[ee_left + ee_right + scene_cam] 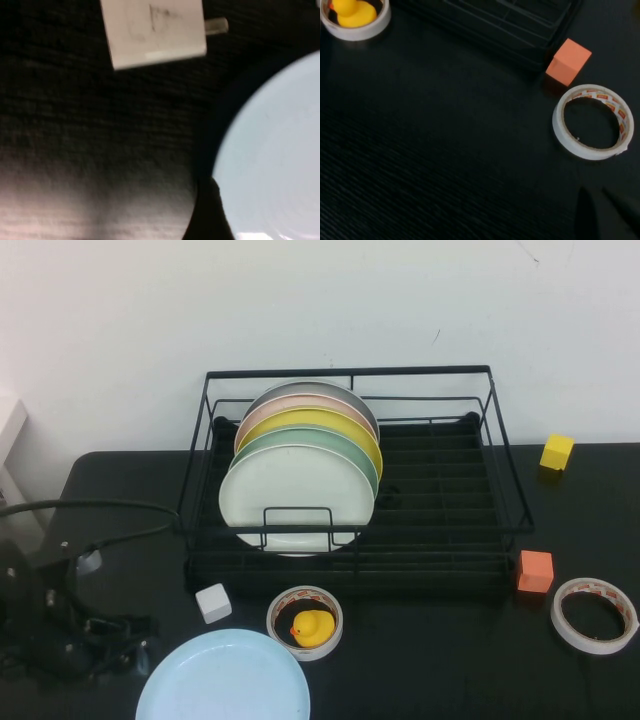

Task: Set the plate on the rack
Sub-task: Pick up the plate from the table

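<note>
A: What sat at the left of the black worktop (120, 490)?

B: The left hand (140, 655) lay low at the near left corner, amid dark cabling, just beside the rim of the light sky-blue plate (223, 678). Whether it was open or closed I could not tell, and it did not appear to have hold of anything. Its wrist camera looked down on the plate's edge (270, 150) and a white charger block (155, 30) on the dark surface.

A: And the plate itself?

B: Flat on the worktop at the near edge, left of centre, well in front of the black wire dish rack (440, 510) and not in it. A small white cube (213, 602) lay just behind it, and to its right a roll of tape (305, 622) ringed a yellow rubber duck (313, 627).

A: What did the rack hold?

B: Five plates stood on edge in its left half: a pale mint-white plate (297, 498) in front, then a green plate (355, 455), then yellow, pink and grey ones. The right half carried only bare rails.

A: Further right?

B: An orange cube (535, 571) touched the rack's near right corner, a second tape roll (594, 615) lay near it, and a yellow cube (557, 451) sat farther back. The right hand (600, 212) showed only in its own wrist view, as dark finger tips hovering above bare worktop near that tape roll (593, 121); the tips stood slightly apart, holding nothing.
</note>
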Action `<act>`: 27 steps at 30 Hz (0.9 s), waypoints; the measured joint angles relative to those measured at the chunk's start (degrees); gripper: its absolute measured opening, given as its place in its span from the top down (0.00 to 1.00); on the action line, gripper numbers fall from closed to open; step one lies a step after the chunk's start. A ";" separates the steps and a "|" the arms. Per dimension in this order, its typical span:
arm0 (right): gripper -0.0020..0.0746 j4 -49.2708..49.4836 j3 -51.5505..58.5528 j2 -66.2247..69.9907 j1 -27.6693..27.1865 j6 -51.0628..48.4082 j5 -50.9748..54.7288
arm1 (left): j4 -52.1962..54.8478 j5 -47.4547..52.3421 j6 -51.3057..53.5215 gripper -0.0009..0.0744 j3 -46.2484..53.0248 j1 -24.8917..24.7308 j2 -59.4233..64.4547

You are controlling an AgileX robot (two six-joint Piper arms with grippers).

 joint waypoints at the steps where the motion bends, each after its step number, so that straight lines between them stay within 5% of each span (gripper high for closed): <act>1: 0.98 0.13 0.00 0.00 0.00 0.00 0.00 | 0.00 -0.92 0.52 0.41 -0.22 0.00 1.05; 17: 0.98 0.37 0.00 0.00 0.00 -0.66 -0.59 | -1.35 -13.20 5.29 0.42 -0.68 -5.13 14.55; 27: 0.98 0.50 -0.02 0.00 0.00 -0.66 0.20 | -1.35 -16.97 6.21 0.54 -0.77 -5.26 18.31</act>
